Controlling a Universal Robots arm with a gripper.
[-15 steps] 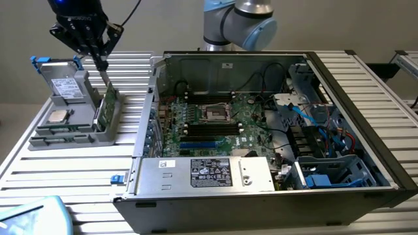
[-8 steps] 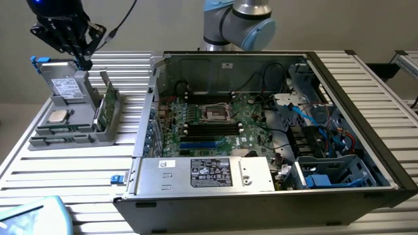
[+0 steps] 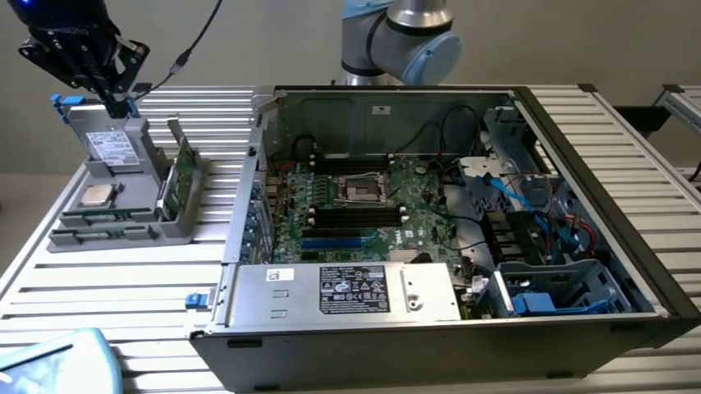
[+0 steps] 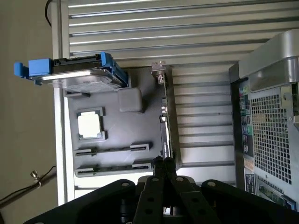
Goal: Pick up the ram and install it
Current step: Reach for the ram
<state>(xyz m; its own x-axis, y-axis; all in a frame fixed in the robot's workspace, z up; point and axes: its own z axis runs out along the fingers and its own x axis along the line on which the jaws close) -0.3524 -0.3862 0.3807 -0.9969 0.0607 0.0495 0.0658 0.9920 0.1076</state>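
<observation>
The pincer [image 3: 116,100], fingers pressed together, hangs above the grey tray [image 3: 66,240], at twelve o'clock from the upright ram [image 3: 174,176] in the exterior view.

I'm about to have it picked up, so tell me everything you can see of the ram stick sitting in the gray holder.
The ram is a long, thin green circuit-board stick. It stands on its long edge in a slot of the gray holder, at the front in the exterior view. From the wrist view it appears edge-on as a narrow dark strip. Its chips and label cannot be made out. Only the holder touches it; the shut gripper hangs above, holding nothing.
</observation>
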